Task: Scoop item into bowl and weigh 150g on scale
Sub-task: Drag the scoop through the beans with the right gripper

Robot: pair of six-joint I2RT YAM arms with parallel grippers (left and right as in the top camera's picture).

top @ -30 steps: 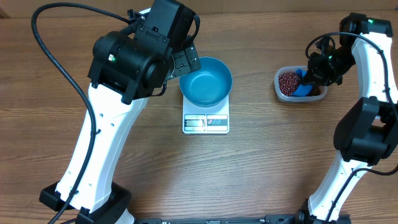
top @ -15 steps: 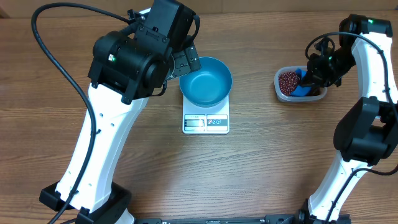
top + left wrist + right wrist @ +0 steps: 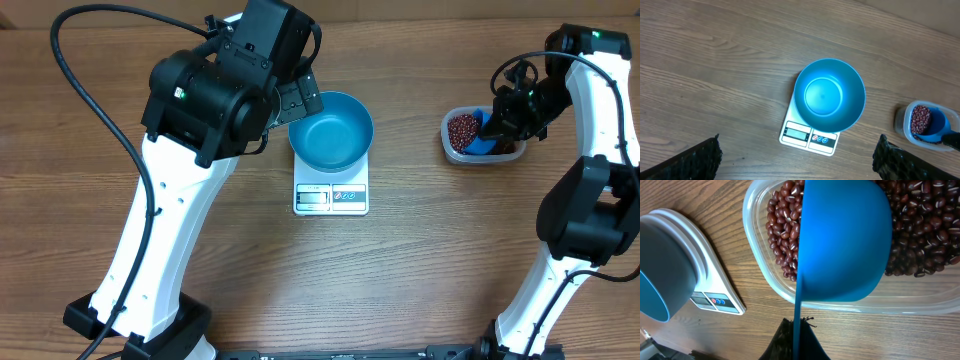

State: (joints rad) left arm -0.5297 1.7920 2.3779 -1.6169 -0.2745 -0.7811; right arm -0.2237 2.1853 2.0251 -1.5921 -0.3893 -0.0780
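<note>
almost nothing has changed over the last second: the right claw [image 3: 796,332] stays clamped narrow on the thin handle of the blue scoop [image 3: 840,240], which has shifted only slightly inside the tub, so the scooping is under way and no load has been lifted yet. the scoop is smooth moulded plastic, its rounded back facing the right wrist camera, its cup seemingly turned down into the beans [image 3: 782,235], though its contents are hidden. the beans are small, glossy, dark red-brown ovals, loose and heaped in a clear plastic tub [image 3: 756,277] with soft rounded corners. further off, on the wood-grain tabletop [image 3: 420,260], sits the flat white scale [image 3: 702,267], its display too small to read. the round teal bowl [image 3: 829,100] rests on it, smooth-walled and empty. above it the left claw [image 3: 797,160] hangs wide, holding nothing, its textured dark pads at the edges of its own wrist view.
</note>
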